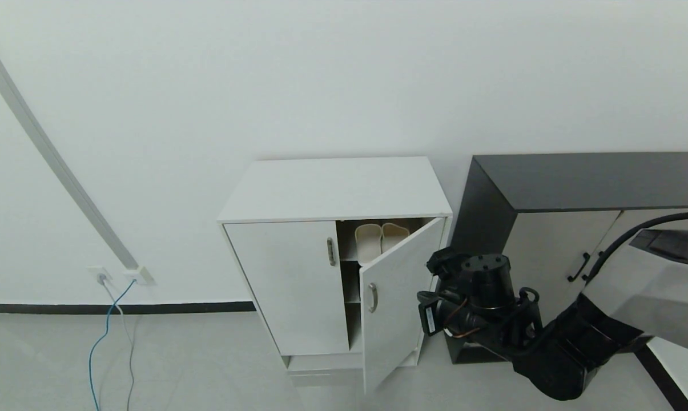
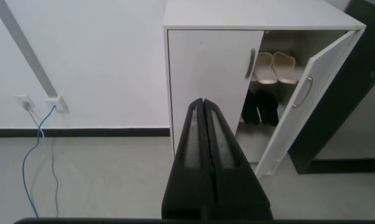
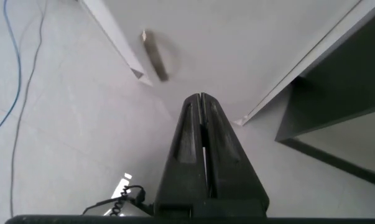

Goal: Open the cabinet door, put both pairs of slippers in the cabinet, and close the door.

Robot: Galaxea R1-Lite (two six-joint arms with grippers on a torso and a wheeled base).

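Note:
The white cabinet (image 1: 332,188) stands against the wall with its left door (image 1: 286,285) closed and its right door (image 1: 398,297) swung partly open. A beige pair of slippers (image 1: 381,237) lies on the upper shelf, and a dark pair (image 2: 260,107) sits on the shelf below the beige pair (image 2: 275,67). My right arm (image 1: 481,302) is beside the open door's outer face. Its gripper (image 3: 201,99) is shut and empty, tips close to the door panel below the handle (image 3: 155,57). My left gripper (image 2: 203,102) is shut and empty, back from the cabinet and facing its closed door.
A black-topped cabinet (image 1: 583,177) stands right of the white one, close behind my right arm. A wall socket (image 1: 101,277) with a blue cable (image 1: 101,342) trailing on the floor is at the left. A grey conduit (image 1: 52,154) runs slantwise down the wall.

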